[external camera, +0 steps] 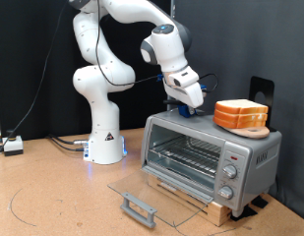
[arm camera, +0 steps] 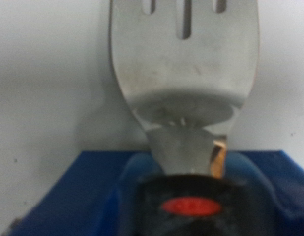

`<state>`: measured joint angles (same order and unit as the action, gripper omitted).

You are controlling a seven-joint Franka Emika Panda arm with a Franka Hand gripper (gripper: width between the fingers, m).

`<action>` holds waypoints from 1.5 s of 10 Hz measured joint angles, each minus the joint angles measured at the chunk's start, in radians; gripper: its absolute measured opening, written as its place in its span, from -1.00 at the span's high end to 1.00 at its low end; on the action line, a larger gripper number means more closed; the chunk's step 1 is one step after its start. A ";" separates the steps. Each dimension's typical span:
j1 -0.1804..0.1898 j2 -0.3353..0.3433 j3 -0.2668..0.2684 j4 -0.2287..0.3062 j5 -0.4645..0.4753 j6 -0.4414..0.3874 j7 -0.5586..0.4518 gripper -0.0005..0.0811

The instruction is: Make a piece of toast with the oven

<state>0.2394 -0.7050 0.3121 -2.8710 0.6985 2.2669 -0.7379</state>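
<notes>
1. Nearest the exterior camera, the oven's glass door [external camera: 142, 200] lies folded down flat over the brown surface [external camera: 43, 192], handle outward. That leaves the chamber open, presumably so bread can go in.
2. Behind it stands the oven [external camera: 211, 155], a boxy silver case raised on a wooden base, with a wire rack [external camera: 186, 157] showing inside and round knobs [external camera: 229, 169] down the panel on the exterior view's right. No bread shows on the rack.
3. On the oven's roof, toward the exterior view's right, rests a stack of three bread slices with orange-brown crust, apparently on a small wooden board. It is well placed for scooping from the side.
4. Just beside it, over the roof's other end, hangs the gripper [external camera: 188, 106] of the white arm.
5. The wrist view shows a slotted metal spatula [arm camera: 186, 64] with a black handle and red oval label [arm camera: 189, 206] lying along the gripper's axis, against a pale metal face. It still rests on the oven's roof, but I cannot tell whether the jaws are clamped.
</notes>
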 joint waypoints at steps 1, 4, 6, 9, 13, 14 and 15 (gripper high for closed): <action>0.000 0.000 0.000 0.000 0.000 -0.001 0.000 0.01; 0.000 -0.009 -0.022 0.006 0.031 -0.017 -0.006 0.01; 0.000 -0.053 -0.087 0.023 0.080 -0.062 -0.022 0.01; -0.013 -0.136 -0.177 0.045 0.082 -0.162 -0.022 0.01; -0.051 -0.142 -0.231 0.039 0.085 -0.095 -0.067 0.01; -0.080 -0.147 -0.247 0.038 0.071 -0.078 -0.069 0.01; -0.121 -0.147 -0.255 0.040 0.027 -0.086 -0.052 0.01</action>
<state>0.1185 -0.8525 0.0570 -2.8306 0.7253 2.1813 -0.7902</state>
